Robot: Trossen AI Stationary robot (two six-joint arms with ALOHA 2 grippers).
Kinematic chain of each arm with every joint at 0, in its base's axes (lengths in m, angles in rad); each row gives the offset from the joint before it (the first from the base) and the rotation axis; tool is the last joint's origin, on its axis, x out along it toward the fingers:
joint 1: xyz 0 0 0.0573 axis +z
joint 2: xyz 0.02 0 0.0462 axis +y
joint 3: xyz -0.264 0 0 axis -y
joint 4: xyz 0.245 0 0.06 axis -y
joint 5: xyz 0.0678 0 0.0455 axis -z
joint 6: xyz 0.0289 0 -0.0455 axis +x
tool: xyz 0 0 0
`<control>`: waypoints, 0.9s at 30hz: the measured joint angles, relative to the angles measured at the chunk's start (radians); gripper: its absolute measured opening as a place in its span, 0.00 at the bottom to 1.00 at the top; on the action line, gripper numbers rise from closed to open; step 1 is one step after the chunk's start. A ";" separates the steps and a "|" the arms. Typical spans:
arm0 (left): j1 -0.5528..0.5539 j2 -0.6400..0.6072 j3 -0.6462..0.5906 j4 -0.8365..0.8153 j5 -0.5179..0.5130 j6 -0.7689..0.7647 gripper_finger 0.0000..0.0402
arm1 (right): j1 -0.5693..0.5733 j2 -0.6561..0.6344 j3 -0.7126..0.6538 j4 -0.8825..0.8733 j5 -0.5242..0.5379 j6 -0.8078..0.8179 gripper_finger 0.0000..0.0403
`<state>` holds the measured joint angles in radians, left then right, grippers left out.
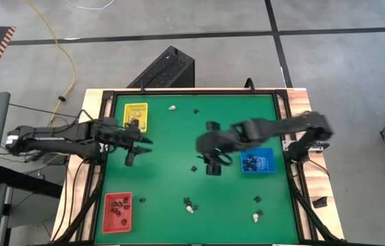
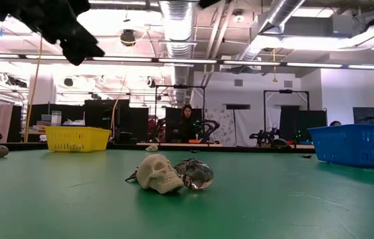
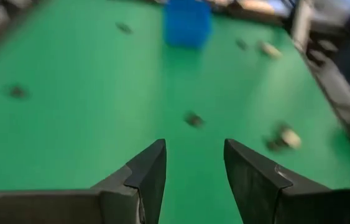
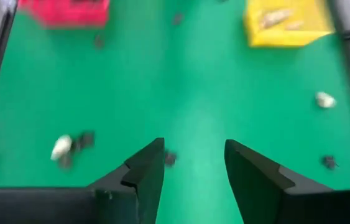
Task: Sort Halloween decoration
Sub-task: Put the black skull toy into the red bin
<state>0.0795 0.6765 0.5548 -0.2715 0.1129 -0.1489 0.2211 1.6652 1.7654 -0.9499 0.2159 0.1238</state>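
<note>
Left tool (image 3: 193, 180) and right tool (image 4: 193, 177) empty; distant trinkets (image 3: 193, 119) blurred.

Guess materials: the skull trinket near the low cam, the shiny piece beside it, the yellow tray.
Skull: likely moulded plastic or resin, matte cream, no glare. Shiny piece: glossy, mirror-like highlights; metallised plastic or clear plastic, cannot tell which. Yellow tray: plastic, by its slotted lattice wall.

Black jointed arms (wedge-shaped, seemingly matte fingers (image 3: 249, 180))
</note>
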 joint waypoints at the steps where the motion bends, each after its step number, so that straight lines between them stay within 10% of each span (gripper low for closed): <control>1: -0.023 0.023 0.015 -0.024 0.023 -0.004 0.38 | 0.027 -0.047 -0.083 0.076 0.068 0.044 0.48; 6: -0.264 0.115 0.025 -0.063 0.006 -0.104 0.38 | 0.187 -0.187 -0.503 0.597 0.397 0.237 0.45; 12: -0.568 0.231 0.084 -0.132 -0.281 -0.289 0.38 | 0.326 -0.173 -0.786 1.176 0.452 0.306 0.43; 27: -0.639 0.717 0.326 -0.413 -0.217 -0.548 0.38 | 0.367 -0.119 -0.804 1.212 0.438 0.271 0.42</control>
<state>-0.5596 1.3937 0.8804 -0.6849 -0.1038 -0.6964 0.5880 1.5460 0.9616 0.2619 0.6542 0.3944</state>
